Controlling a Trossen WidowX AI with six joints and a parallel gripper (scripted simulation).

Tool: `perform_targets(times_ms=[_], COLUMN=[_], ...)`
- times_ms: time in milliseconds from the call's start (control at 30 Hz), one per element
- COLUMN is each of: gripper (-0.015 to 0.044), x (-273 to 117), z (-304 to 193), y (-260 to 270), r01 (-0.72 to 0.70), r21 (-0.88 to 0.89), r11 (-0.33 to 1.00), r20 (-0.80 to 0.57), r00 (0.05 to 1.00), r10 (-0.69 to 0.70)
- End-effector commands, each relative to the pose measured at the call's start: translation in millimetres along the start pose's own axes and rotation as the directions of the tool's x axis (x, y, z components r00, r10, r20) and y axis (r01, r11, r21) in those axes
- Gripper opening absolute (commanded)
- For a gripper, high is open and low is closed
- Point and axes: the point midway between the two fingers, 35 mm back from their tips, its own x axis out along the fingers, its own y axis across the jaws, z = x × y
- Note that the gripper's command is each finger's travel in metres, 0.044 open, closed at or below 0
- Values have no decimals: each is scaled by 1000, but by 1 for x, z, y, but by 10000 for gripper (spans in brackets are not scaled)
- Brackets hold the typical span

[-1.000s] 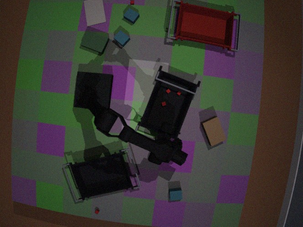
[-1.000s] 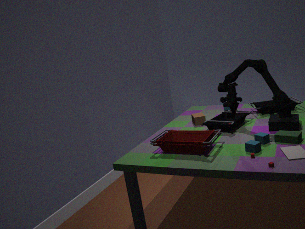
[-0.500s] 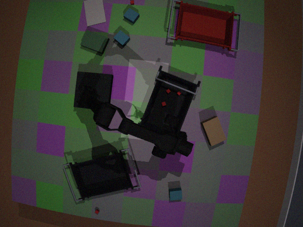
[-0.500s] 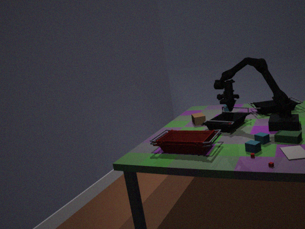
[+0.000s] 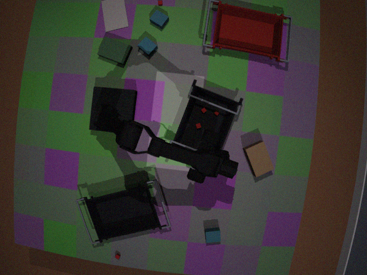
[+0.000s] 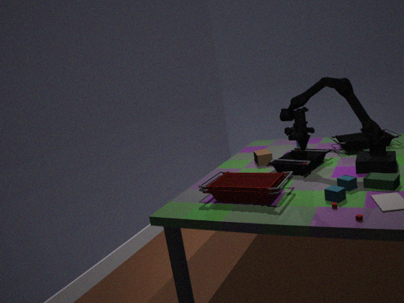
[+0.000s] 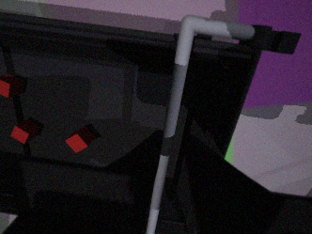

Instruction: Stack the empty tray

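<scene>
The loaded black tray (image 5: 187, 125) (image 6: 286, 163) (image 7: 94, 59) stands mid-table with three small red blocks (image 5: 203, 110) (image 7: 75, 143) inside. Its far wire bar (image 5: 214, 104) lies just inside the far end. The near wire bar (image 5: 183, 145) (image 7: 173, 106) lies just inside the tray's near end. My gripper (image 7: 174, 138) (image 6: 302, 146) straddles that bar with a narrow gap and does not clamp it. The empty black tray (image 5: 122, 210) (image 6: 357, 137) lies at the front left with both bars out.
A red empty tray (image 5: 247, 30) (image 6: 246, 185) stands at the back right. A tan block (image 5: 260, 158) (image 6: 263, 156) lies right of the loaded tray. Blue cubes (image 5: 159, 18) (image 5: 147, 45) (image 5: 213, 234), a green block (image 5: 114, 51) and a white sheet (image 5: 114, 13) lie around.
</scene>
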Motion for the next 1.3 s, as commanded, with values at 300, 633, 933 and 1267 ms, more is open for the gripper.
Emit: perform_targets(times_ms=[300,633,933,1267], gripper=[81,81,2,0], x=[-25,-25,-25,-27], z=[3,3,3,3], y=[-1,-1,-1,-1], r01=[1,1,1,1], r21=[3,3,3,3], r11=[1000,1000,1000,1000], r20=[10,10,10,12], r00=[1000,1000,1000,1000], r10=[-1,-1,-1,-1])
